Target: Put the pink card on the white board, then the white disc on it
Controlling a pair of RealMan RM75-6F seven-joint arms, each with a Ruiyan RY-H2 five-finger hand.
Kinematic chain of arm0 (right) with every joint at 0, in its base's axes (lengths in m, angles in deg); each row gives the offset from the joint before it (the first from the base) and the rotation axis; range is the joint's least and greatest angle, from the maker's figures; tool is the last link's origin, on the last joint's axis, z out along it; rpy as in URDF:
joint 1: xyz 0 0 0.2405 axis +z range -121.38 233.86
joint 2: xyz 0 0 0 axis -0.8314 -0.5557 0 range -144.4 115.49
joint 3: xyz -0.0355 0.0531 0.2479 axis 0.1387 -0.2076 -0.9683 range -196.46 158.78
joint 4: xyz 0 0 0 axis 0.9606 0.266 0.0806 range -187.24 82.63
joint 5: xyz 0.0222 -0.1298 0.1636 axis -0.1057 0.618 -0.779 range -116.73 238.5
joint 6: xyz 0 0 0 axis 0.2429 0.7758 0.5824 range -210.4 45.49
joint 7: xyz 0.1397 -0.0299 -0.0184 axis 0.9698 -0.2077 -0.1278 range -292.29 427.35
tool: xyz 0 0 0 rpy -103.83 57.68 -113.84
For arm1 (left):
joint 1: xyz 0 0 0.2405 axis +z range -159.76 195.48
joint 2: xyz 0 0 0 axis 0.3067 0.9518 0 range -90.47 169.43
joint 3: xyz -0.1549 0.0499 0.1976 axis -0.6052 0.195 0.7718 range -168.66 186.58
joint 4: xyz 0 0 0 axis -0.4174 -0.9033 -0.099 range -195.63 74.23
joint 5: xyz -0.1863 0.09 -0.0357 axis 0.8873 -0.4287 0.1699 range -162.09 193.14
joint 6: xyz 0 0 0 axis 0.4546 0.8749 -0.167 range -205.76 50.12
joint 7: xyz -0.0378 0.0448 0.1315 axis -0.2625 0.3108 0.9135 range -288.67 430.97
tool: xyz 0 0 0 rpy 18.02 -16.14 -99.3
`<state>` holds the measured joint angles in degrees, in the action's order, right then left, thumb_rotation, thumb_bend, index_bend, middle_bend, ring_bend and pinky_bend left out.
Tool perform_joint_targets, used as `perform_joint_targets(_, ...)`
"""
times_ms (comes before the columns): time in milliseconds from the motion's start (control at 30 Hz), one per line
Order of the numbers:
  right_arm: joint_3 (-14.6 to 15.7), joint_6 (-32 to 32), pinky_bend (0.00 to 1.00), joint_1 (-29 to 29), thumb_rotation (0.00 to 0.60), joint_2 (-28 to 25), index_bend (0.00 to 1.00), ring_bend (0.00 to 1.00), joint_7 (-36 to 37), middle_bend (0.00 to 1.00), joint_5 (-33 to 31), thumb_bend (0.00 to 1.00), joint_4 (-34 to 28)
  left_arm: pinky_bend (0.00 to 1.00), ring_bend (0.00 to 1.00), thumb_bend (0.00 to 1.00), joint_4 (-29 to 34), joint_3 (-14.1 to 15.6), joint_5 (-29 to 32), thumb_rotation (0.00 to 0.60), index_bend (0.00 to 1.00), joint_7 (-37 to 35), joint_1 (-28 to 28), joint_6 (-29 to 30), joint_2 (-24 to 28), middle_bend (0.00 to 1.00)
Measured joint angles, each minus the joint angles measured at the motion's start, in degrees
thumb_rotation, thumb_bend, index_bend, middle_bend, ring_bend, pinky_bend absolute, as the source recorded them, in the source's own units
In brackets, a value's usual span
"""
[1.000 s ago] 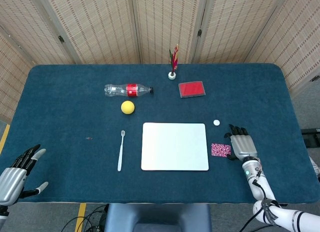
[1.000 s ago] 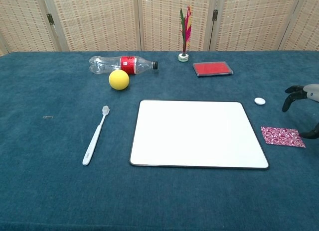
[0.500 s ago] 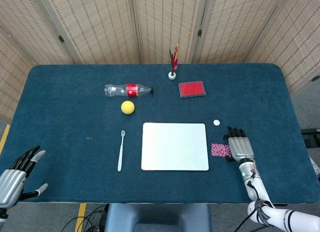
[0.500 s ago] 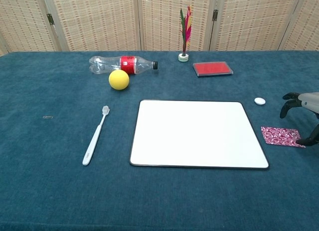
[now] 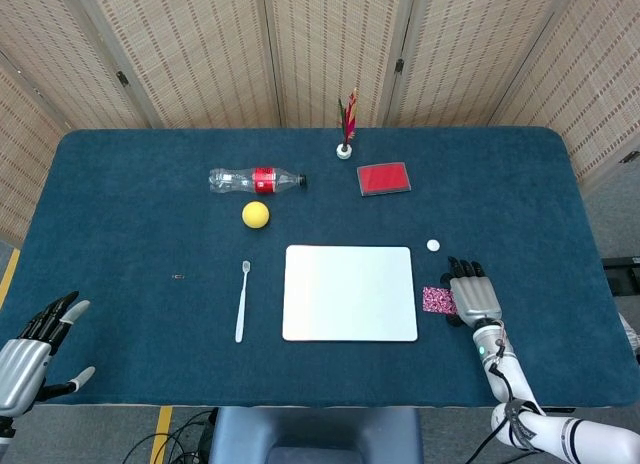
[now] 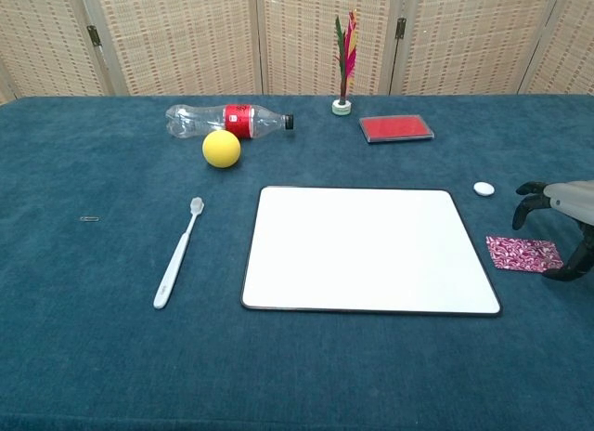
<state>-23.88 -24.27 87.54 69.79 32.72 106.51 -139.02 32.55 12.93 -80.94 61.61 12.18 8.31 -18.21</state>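
Note:
The pink patterned card (image 5: 436, 300) (image 6: 522, 254) lies flat on the blue table just right of the white board (image 5: 350, 293) (image 6: 369, 249). The small white disc (image 5: 433, 245) (image 6: 484, 189) sits off the board's far right corner. My right hand (image 5: 473, 295) (image 6: 562, 225) is down at the card's right edge with its fingers apart and curved downward, holding nothing. My left hand (image 5: 35, 349) is open at the table's near left edge, far from everything, and appears only in the head view.
A white toothbrush (image 5: 241, 301) lies left of the board. A yellow ball (image 5: 256, 215), a plastic bottle (image 5: 255, 180), a red pad (image 5: 384, 178) and a feathered shuttlecock (image 5: 346, 124) sit at the back. A small clip (image 5: 178, 277) lies at the left.
My right hand has come down a little at the card's right edge. The card, disc and left hand have not moved.

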Motion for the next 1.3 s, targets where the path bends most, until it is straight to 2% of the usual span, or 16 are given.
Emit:
perform_joint_targets(433, 0.27, -1.30, 0.00, 0.95, 0.600, 0.99, 0.31, 0.00, 0.06, 0.00, -1.35, 0.16, 1.94, 0.17, 0.00, 0.25, -0.24, -0.08, 0.24, 0.600, 0.00, -0.21, 0.22, 0.28, 0.11, 0.00)
perform_joint_targets(533, 0.41, -1.83, 0.00, 1.40, 0.600, 1.47, 0.35, 0.00, -0.29, 0.02, -1.91, 0.16, 2.56, 0.17, 0.00, 0.25, -0.32, -0.15, 0.42, 0.600, 0.00, -0.35, 0.30, 0.36, 0.17, 0.00)
perform_joint_targets(733, 0.64, -1.39, 0.00, 1.67, 0.600, 1.91, 0.49, 0.00, -0.55, 0.07, -1.83, 0.20, 2.88, 0.17, 0.00, 0.26, -0.40, -0.21, 0.51, 0.600, 0.00, -0.46, 0.43, 0.54, 0.18, 0.00)
perform_joint_targets(1300, -0.03, 4.38, 0.00, 0.35, 0.600, -2.23, 0.52, 0.00, 1.92, 0.09, 5.41, 0.21, -5.73, 0.17, 0.00, 0.26, -0.12, -0.25, 0.48, 0.600, 0.00, 0.35, 0.49, 0.38, 0.02, 0.00)
